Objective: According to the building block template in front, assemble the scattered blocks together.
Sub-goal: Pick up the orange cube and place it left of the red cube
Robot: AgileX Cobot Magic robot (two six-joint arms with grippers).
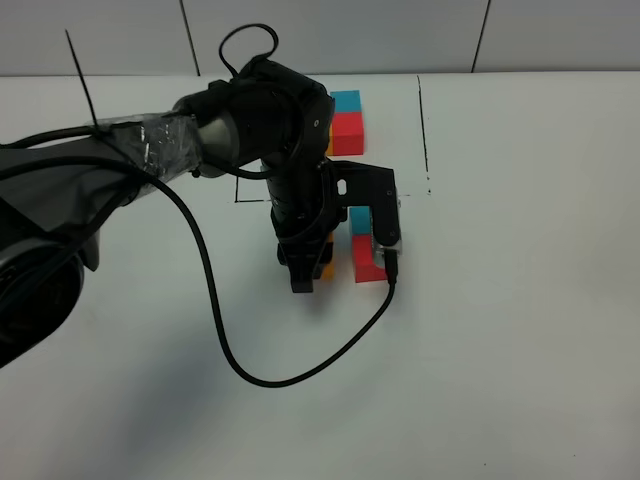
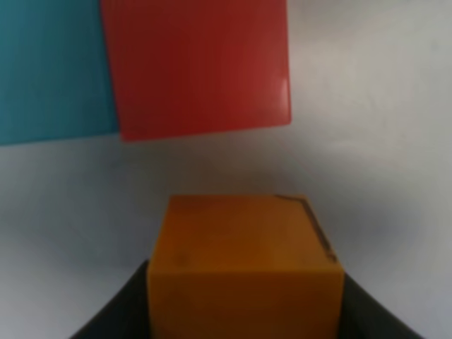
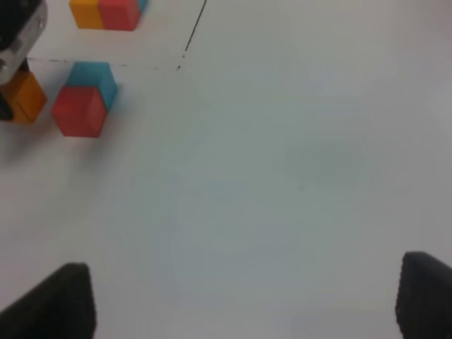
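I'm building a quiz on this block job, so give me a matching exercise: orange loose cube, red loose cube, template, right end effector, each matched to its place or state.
1 orange loose cube
2 red loose cube
3 template
4 right end effector

A open over bare table
B inside the black lines
C gripped by left end effector
D beside blue cube

Pairs: 1-C, 2-D, 3-B, 4-A

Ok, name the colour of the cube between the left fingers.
Orange: small orange cube, best in the left wrist view.

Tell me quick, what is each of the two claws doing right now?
Left gripper: closed on the orange block.
Right gripper: open, holding nothing.
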